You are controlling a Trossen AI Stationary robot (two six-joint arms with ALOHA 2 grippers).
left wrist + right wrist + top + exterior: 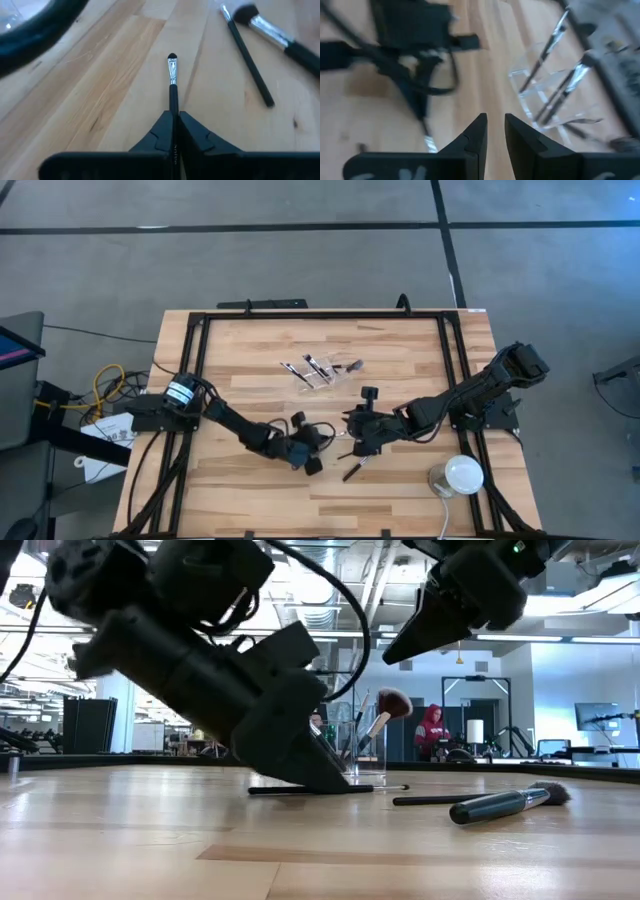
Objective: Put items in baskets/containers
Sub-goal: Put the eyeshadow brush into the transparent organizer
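Right now the left gripper (175,131) sits low on the wooden table (250,350), its two fingers pressed together on the handle of a slim brush (172,85) whose silver ferrule and small dark tip stick straight out ahead of the jaws, lying flat along the wood. To do this step well, I judge the lift should be straight up and gentle, since the handle is thin and pinched near the middle of the brush, so the brush could pivot or slip if swung quickly; the tip should be kept pointing clear of the table before any turn toward the clear container (322,370). That container stands well beyond the jaws, toward the far side of the table, with several brushes already leaning in it. The right gripper (494,131) hovers above the table with a narrow gap between its fingers and nothing in them; the container lies ahead of it and off to one side. Just beside the left jaws' line of travel lie two loose brushes: a long thin black one (247,60) and a thick-handled brush (272,32) with a full dark head, their heads near each other. These, and the right arm close by, are what I think could be knocked on the way. A white dome-shaped object (462,474) rests well apart, near the right arm's base.
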